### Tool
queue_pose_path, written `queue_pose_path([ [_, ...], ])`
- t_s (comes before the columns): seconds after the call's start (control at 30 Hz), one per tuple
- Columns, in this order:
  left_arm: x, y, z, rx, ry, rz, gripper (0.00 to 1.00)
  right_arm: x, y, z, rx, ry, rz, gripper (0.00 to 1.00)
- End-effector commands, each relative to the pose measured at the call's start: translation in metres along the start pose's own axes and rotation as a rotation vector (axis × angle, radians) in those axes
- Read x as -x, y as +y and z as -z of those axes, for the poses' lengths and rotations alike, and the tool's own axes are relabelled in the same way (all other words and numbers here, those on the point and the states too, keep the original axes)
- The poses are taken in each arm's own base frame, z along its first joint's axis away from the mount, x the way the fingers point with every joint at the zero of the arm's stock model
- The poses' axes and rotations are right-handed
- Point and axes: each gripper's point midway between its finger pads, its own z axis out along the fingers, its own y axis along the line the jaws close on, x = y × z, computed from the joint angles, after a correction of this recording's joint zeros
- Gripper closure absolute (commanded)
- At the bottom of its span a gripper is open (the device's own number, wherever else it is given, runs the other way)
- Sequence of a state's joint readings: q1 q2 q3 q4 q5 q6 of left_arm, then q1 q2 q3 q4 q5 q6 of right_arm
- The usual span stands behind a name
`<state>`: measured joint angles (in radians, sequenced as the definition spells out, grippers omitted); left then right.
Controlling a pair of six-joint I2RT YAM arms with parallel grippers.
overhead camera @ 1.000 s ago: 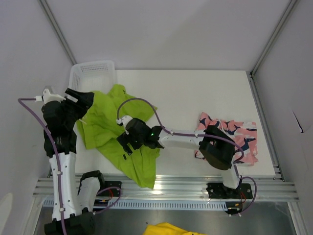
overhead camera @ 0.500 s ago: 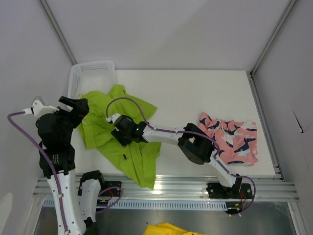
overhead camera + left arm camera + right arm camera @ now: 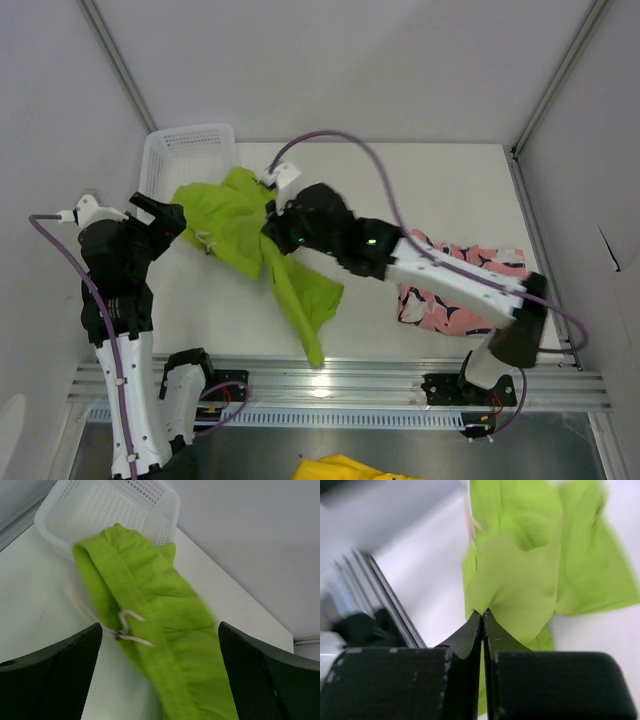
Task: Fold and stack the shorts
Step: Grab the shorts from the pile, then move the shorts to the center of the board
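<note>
The lime green shorts [image 3: 232,225] are stretched from the basket's front corner toward the table's near edge. My right gripper [image 3: 272,234] is shut on a fold of them and holds it off the table. In the right wrist view the jaws [image 3: 482,613] pinch the green fabric [image 3: 520,575], which hangs away from the tips. My left gripper [image 3: 166,214] stands open just left of the shorts. In its wrist view the wide fingers [image 3: 159,626] frame the green cloth [image 3: 165,615] and its white drawstring [image 3: 127,630] without touching them. The pink printed shorts [image 3: 475,285] lie at the right, partly under the right arm.
A white mesh basket [image 3: 188,150] stands at the back left corner, also seen in the left wrist view [image 3: 100,510]. An aluminium rail [image 3: 400,375] runs along the near table edge. A yellow cloth [image 3: 345,468] lies below it.
My right gripper has shut on the green shorts and pulled them up and toward the back, stretching them. The left gripper has opened wide and sits just off the shorts' left end.
</note>
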<state>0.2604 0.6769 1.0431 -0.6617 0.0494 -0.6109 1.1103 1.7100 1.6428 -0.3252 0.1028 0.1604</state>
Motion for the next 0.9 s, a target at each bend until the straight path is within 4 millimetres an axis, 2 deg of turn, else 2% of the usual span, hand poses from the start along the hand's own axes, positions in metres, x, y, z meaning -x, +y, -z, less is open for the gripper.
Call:
queue_pose_path([
  [0.0, 0.009, -0.011, 0.000, -0.043, -0.004, -0.036, 0.01, 0.103, -0.014, 0.106, -0.046, -0.289, -0.029, 1.00],
  [0.03, 0.004, -0.010, -0.004, -0.050, 0.012, -0.031, 0.01, 0.100, -0.026, 0.115, -0.074, -0.278, -0.034, 1.00],
  [0.07, 0.002, -0.010, -0.007, -0.052, 0.019, -0.026, 0.01, 0.109, -0.031, 0.139, -0.085, -0.320, -0.046, 1.00],
  [0.1, -0.001, -0.009, -0.012, -0.051, 0.033, -0.018, 0.01, 0.109, -0.036, 0.149, -0.097, -0.330, -0.051, 1.00],
  [0.17, -0.010, -0.009, -0.025, -0.068, 0.054, 0.012, 0.01, 0.099, -0.051, 0.158, -0.132, -0.326, -0.065, 1.00],
  [0.2, -0.020, -0.005, -0.035, -0.064, 0.089, 0.031, 0.01, 0.101, -0.053, 0.170, -0.125, -0.342, -0.072, 1.00],
  [0.23, -0.017, -0.012, -0.043, -0.095, 0.077, 0.058, 0.01, 0.096, -0.057, 0.169, -0.127, -0.333, -0.086, 1.00],
  [0.27, -0.034, -0.012, -0.052, -0.130, 0.135, 0.073, 0.01, 0.085, -0.067, 0.164, -0.143, -0.307, -0.094, 1.00],
  [0.3, -0.038, -0.016, -0.059, -0.149, 0.157, 0.086, 0.01, 0.078, -0.068, 0.160, -0.129, -0.289, -0.099, 1.00],
  [0.33, -0.046, -0.013, -0.075, -0.137, 0.202, 0.114, 0.01, 0.072, -0.069, 0.156, -0.124, -0.274, -0.112, 1.00],
  [0.37, -0.048, -0.017, -0.081, -0.145, 0.227, 0.123, 0.01, 0.060, -0.073, 0.148, -0.129, -0.244, -0.119, 1.00],
  [0.43, -0.058, -0.013, -0.100, -0.112, 0.276, 0.139, 0.01, 0.051, -0.068, 0.139, -0.098, -0.227, -0.138, 1.00],
  [0.5, -0.052, -0.020, -0.111, -0.111, 0.263, 0.164, 0.01, 0.035, -0.060, 0.124, -0.049, -0.201, -0.151, 1.00],
  [0.53, -0.060, -0.021, -0.119, -0.105, 0.290, 0.182, 0.01, 0.028, -0.059, 0.118, -0.041, -0.189, -0.162, 1.00],
  [0.6, -0.063, -0.026, -0.128, -0.095, 0.295, 0.211, 0.01, 0.012, -0.056, 0.104, -0.024, -0.157, -0.167, 1.00],
  [0.67, -0.075, -0.037, -0.143, -0.097, 0.324, 0.240, 0.01, -0.007, -0.052, 0.088, 0.007, -0.110, -0.164, 1.00],
  [0.7, -0.069, -0.047, -0.149, -0.102, 0.312, 0.257, 0.01, -0.009, -0.050, 0.083, 0.021, -0.116, -0.162, 1.00],
  [0.73, -0.077, -0.057, -0.153, -0.115, 0.333, 0.249, 0.01, -0.024, -0.052, 0.076, 0.022, -0.087, -0.162, 1.00],
  [0.77, -0.093, -0.054, -0.166, -0.080, 0.372, 0.248, 0.01, -0.031, -0.051, 0.070, 0.031, -0.074, -0.153, 1.00],
  [0.8, -0.099, -0.057, -0.171, -0.070, 0.390, 0.246, 0.01, -0.034, -0.053, 0.067, 0.030, -0.079, -0.148, 1.00],
  [0.83, -0.099, -0.072, -0.175, -0.085, 0.404, 0.253, 0.01, -0.046, -0.057, 0.062, 0.020, -0.060, -0.147, 1.00],
  [0.87, -0.108, -0.073, -0.178, -0.067, 0.430, 0.255, 0.01, -0.052, -0.062, 0.059, 0.015, -0.050, -0.147, 1.00],
])
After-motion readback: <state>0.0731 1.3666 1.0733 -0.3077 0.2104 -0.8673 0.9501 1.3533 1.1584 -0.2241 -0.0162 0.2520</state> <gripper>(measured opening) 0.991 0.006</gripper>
